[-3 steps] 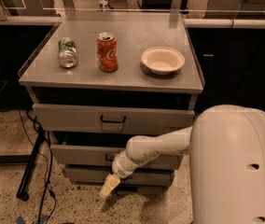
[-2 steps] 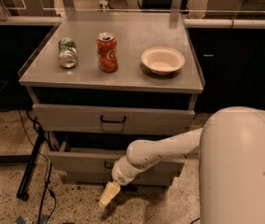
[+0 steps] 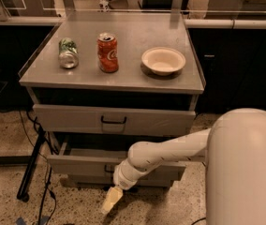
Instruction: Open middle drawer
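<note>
A grey metal bench [image 3: 137,34] stands on a speckled tan floor [image 3: 6,135] in front of dark cabinets [image 3: 245,69]. On it are a green can [image 3: 68,53] on its side, an upright red soda can [image 3: 108,52] and a white bowl [image 3: 163,60]. The grey metal middle drawer [image 3: 77,165] juts part-way out under the top drawer [image 3: 151,122]. Its long front runs left to right and faces the camera. The gripper [image 3: 110,199] hangs just below that front, angled floorward; I cannot tell whether it is spread or closed.

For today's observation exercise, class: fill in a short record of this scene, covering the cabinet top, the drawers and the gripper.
cabinet top: green can on its side, red can upright, white bowl
middle drawer: pulled partly out
top drawer: further in than the middle drawer
gripper: low, just below the middle drawer's front, near the floor
</note>
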### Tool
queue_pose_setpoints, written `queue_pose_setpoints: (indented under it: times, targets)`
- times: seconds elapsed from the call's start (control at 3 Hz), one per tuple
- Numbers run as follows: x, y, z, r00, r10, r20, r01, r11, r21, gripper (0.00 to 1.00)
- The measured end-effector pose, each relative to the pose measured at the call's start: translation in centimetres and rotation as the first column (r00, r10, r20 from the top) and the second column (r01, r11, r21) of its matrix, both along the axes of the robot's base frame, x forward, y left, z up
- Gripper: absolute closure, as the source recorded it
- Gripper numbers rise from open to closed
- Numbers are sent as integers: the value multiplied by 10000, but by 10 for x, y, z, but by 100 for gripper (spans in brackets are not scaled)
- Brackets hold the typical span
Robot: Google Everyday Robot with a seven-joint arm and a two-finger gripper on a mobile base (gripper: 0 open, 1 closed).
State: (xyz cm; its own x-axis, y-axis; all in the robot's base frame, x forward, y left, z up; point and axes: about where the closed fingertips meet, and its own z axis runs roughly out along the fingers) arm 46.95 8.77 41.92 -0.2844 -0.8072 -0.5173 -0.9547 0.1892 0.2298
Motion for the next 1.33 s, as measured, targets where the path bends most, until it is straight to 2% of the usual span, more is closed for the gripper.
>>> queue_pose_setpoints:
  times: [0.33, 0.67, 1.0, 1.33]
  targets:
    - [-28, -12, 13, 9996, 158, -217, -162, 9997, -168, 0]
    - [-72, -33, 37, 9990, 188, -393, -205, 9989, -426, 0]
    - [-70, -31, 39, 9992, 216, -329, -229, 9990, -387, 0]
    - [-58, -21, 50, 9989, 449, 94, -447, 9989, -159, 0]
